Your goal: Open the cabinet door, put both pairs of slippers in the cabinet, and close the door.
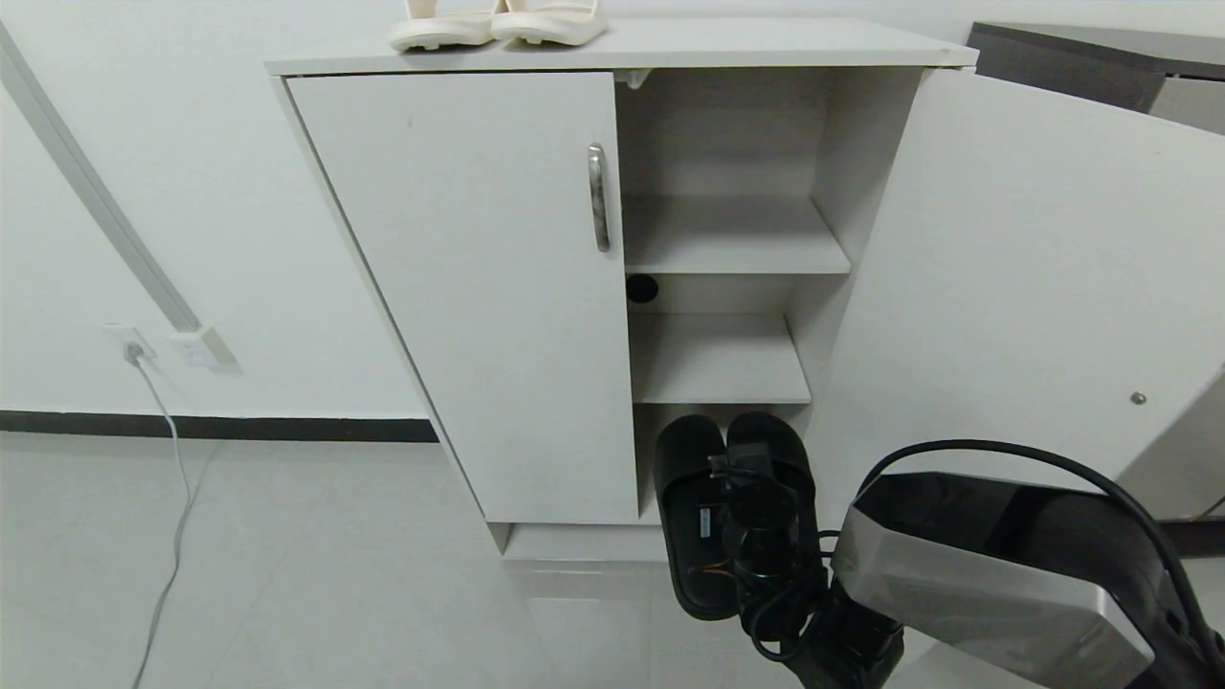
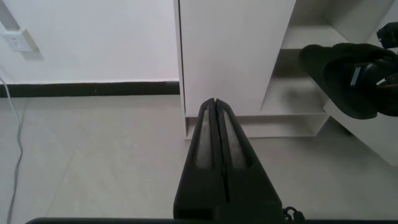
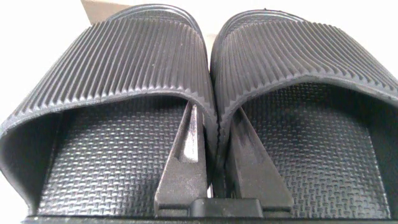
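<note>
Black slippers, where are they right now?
In the head view, the black slippers are low and right of centre, pinched side by side in the right gripper, toes at the cabinet's bottom opening, beside the open door.

Left jaws tight together; right jaws tight on the black slippers [image 1: 691,457].

Cream slippers [image 1: 498,24] atop white cabinet [image 1: 766,43]

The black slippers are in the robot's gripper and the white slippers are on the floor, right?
No. The white slippers sit on top of the cabinet, not on the floor, as the head view shows. The black slippers are indeed in the right gripper.
</note>
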Available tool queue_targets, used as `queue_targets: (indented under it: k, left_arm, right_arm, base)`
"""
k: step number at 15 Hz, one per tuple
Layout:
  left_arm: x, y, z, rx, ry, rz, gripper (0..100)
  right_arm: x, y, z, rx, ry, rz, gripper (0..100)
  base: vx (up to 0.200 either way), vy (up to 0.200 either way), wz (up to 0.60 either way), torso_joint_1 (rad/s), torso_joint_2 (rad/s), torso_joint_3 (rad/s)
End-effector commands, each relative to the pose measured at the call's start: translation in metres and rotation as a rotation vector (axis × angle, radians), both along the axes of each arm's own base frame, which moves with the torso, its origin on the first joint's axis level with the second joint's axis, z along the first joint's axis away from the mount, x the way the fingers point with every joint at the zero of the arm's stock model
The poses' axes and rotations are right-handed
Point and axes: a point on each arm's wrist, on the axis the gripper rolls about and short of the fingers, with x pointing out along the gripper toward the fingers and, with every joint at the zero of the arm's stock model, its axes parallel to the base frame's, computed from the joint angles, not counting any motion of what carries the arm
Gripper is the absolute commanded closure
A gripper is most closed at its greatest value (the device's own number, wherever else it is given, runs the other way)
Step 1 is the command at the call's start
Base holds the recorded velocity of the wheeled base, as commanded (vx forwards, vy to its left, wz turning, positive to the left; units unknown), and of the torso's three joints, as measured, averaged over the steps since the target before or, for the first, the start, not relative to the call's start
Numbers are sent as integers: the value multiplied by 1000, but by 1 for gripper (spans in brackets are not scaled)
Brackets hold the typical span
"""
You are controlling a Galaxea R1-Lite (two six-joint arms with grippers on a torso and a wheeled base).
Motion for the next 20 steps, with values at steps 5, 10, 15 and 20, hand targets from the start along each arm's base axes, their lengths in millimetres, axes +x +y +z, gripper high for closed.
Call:
queue_targets:
  k: [5, 10, 15, 20]
  left_arm:
    - [0, 0, 0, 0, 2, 1, 100]
    - [0, 0, 0, -6, 2, 2, 100]
    - [0, 0, 0, -6, 2, 2, 100]
    - [0, 0, 0, -6, 2, 4, 100]
  right_arm:
    - [0, 0, 5, 8, -9, -3, 100]
    - [0, 0, 5, 3, -9, -2, 100]
    - [2, -2, 4, 7, -9, -7, 100]
    - [23, -7, 9, 23, -22, -18, 100]
  base:
    - [200, 0, 0, 1, 2, 0]
    - [120, 0, 0, 2, 0, 1]
    - [0, 0, 0, 0, 0, 0]
    - [0, 0, 0, 0, 0, 0]
